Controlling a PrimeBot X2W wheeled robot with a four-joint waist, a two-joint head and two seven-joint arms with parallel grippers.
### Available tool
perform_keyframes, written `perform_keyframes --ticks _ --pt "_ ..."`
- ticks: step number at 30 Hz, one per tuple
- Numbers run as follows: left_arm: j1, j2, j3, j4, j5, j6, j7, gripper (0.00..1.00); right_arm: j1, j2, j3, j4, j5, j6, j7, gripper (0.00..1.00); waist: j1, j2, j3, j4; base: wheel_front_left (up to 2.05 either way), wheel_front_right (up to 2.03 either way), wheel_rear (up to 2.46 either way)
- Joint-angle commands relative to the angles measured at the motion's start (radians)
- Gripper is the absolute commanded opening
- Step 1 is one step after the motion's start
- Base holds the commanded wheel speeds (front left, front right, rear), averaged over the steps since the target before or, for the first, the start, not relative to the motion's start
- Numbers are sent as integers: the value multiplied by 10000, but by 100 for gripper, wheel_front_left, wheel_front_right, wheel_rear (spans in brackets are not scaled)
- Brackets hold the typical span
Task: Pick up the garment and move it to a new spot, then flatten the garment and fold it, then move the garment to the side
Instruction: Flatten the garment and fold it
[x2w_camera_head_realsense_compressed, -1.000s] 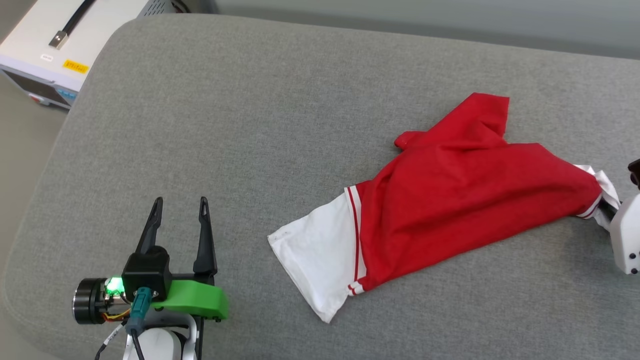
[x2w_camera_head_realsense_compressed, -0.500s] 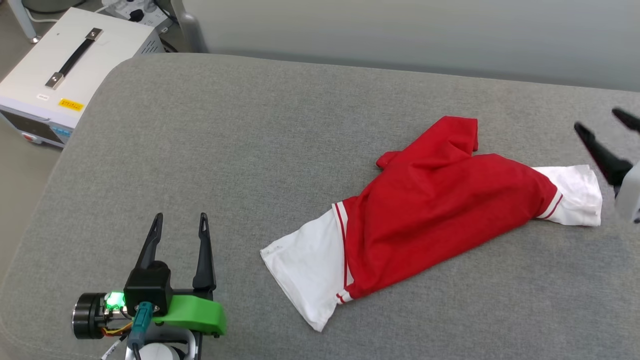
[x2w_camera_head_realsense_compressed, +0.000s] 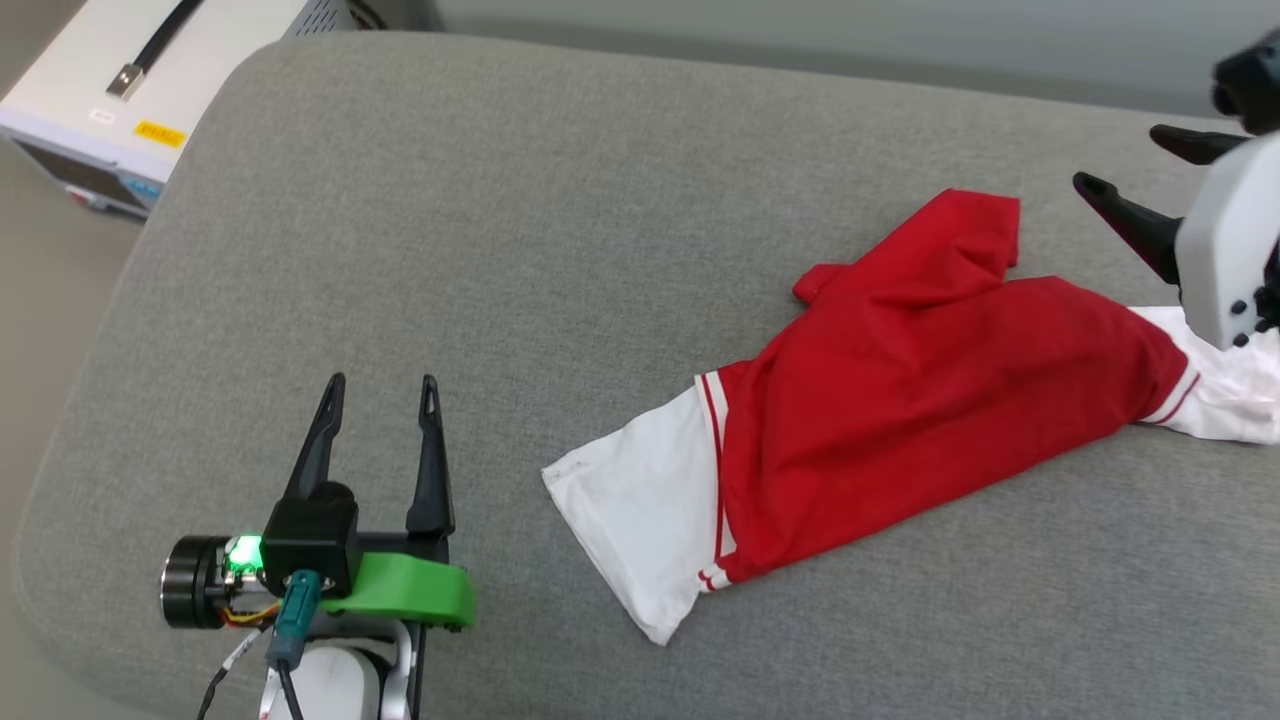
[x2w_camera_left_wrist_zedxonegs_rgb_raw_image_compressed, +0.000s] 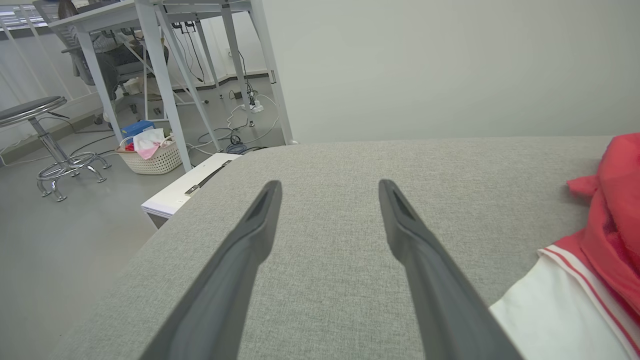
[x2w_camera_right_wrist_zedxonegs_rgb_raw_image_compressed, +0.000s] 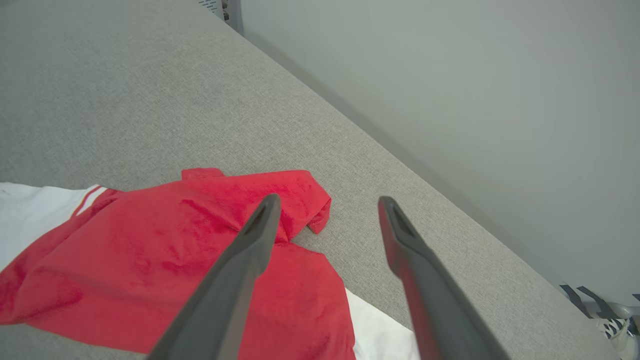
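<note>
At bench (x2w_camera_head_realsense_compressed: 500, 200) right end, lets go of garment (x2w_camera_head_realsense_compressed: 900, 400) sleeve, lifts right hand (x2w_camera_head_realsense_compressed: 1120, 158) clear, fingers apart. Leaves garment crumpled on bench, right of centre. Holds left hand (x2w_camera_head_realsense_compressed: 382, 385) spread, idle, apart from it. Likely marks move done; flattening next.

grey cushion (x2w_camera_head_realsense_compressed: 500, 250), white case (x2w_camera_head_realsense_compressed: 60, 95), stool (x2w_camera_left_wrist_zedxonegs_rgb_raw_image_compressed: 30, 107)

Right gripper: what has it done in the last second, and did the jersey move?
The right gripper has let go of the white sleeve of the garment, opened wide and lifted clear of it. The sleeve, pulled taut before, now lies slack on the grey cushion. The rest of the garment lies as it did, and the left gripper stays open beside it.
</note>
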Motion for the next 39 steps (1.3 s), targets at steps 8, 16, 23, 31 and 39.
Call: perform_keyframes --ticks 8,16,23,31,39 --pt "-733 -243 -365 -227 -183 115 -59 100 -1979 596 1416 898 341 -9 2900 100 0 0 1407 831 0 0 0" --pt "-1175 -329 -696 -275 -468 246 -59 100 -3051 1115 2690 2603 -104 -9 3773 100 0 0 2273 1290 0 0 0" --pt "-1360 -342 -903 -276 -674 403 -59 100 -2739 985 3775 3699 91 -9 4013 100 0 0 2524 1552 0 0 0" --pt "-1405 -344 -853 -287 -719 500 -59 100 -2700 803 4389 3926 482 -9 3397 0 0 0 2510 1520 0 0 0" --pt "-1165 -345 -613 -49 -465 414 -59 100 -3048 881 4345 3612 830 -9 1235 0 0 0 1638 1106 0 0 0"
